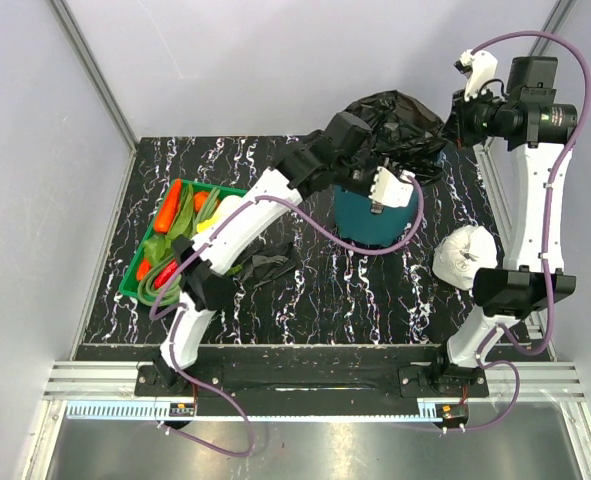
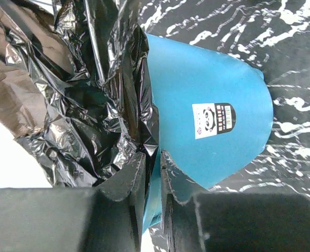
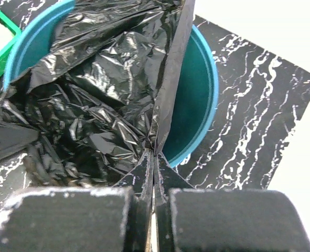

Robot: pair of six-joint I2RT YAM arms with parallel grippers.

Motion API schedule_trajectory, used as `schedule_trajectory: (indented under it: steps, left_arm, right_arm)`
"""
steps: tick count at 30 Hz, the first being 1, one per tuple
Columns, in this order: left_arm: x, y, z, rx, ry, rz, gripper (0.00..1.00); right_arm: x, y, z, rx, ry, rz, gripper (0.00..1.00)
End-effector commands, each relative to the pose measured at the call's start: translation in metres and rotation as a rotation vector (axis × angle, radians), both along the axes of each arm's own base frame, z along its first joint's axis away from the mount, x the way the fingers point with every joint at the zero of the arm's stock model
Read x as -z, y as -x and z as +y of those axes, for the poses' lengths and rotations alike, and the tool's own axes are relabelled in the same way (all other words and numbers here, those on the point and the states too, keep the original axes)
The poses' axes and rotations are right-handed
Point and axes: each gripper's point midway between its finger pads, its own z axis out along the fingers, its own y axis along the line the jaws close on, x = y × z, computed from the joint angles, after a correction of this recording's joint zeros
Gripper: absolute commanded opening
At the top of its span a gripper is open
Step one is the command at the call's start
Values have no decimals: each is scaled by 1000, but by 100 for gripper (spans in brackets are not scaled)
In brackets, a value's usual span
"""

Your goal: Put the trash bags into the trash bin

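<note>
Top external view: trash bin (image 1: 363,226) upright, mouth up; left claw (image 2: 153,167) clamps its rim, right claw (image 3: 153,160) pinches the trash bag (image 1: 400,118).

Right gripper (image 3: 153,163): both dark fingers pressed together, pinching a taut fold of film.
Black bag (image 3: 92,105): glossy, crinkled, spread across most of the bin's mouth and spilling over its near-left rim.
Bin (image 3: 196,105): round, teal, its inside wall bare on the right.
Green tray (image 3: 5,52): one corner, upper left.
Black marbled mat (image 3: 249,105): under the bin.
</note>
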Motion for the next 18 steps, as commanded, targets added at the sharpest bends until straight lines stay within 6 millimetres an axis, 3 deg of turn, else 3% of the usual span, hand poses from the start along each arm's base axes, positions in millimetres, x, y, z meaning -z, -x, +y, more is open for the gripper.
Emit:
schedule_trajectory:
  steps: [1,12,18]
  left_arm:
    - [-53,28,42,-48,35,-14,0]
    - [-2,102,71,-85,-47,181,0]
    - [3,121,75,-118,-53,204,0]
  right_arm:
    - [-14,15,13,-26,-68,-36,0]
    - [3,44,44,-102,-115,-19,0]
    - [5,57,51,-118,-129,-17,0]
